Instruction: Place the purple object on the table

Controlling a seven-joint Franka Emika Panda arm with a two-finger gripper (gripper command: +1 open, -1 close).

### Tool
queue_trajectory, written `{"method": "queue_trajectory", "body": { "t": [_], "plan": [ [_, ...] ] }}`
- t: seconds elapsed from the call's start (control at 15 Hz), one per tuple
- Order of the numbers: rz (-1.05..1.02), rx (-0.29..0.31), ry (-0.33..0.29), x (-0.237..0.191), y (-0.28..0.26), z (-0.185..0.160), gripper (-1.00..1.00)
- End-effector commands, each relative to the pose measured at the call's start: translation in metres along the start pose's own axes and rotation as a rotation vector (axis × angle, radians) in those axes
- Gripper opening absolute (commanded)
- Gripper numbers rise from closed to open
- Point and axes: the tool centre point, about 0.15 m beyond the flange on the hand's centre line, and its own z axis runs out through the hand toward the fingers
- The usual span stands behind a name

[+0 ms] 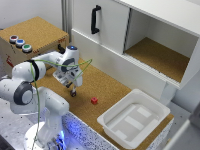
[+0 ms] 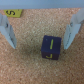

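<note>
A purple cube (image 2: 51, 48) with yellow marks rests on the brown cork table (image 2: 27, 67). It lies between the fingers of my gripper (image 2: 39, 45), closer to one finger (image 2: 71, 30) than to the other (image 2: 7, 31), and neither finger visibly presses on it. The gripper is open. In the exterior view the gripper (image 1: 73, 90) hangs low over the table (image 1: 107, 87), near the left part of the cork. The cube is hard to make out there under the fingers.
A small red block (image 1: 94, 100) lies on the cork to the exterior view's right of the gripper. A white tub (image 1: 132, 119) stands further right. Behind are a white cabinet (image 1: 150, 35) with an open cork shelf and a cork-topped button box (image 1: 30, 40). A yellow tag (image 2: 12, 13) shows nearby.
</note>
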Motion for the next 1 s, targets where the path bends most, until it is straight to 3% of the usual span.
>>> {"method": "queue_trajectory", "body": {
  "t": [0.0, 0.47, 0.93],
  "plan": [
    [-0.025, 0.014, -0.041, 0.011, 0.008, 0.029, -1.0],
    [0.037, 0.023, -0.131, 0.002, -0.015, 0.025, -1.0],
    [0.119, -0.055, -0.093, 0.02, -0.019, 0.017, -1.0]
  ]
}}
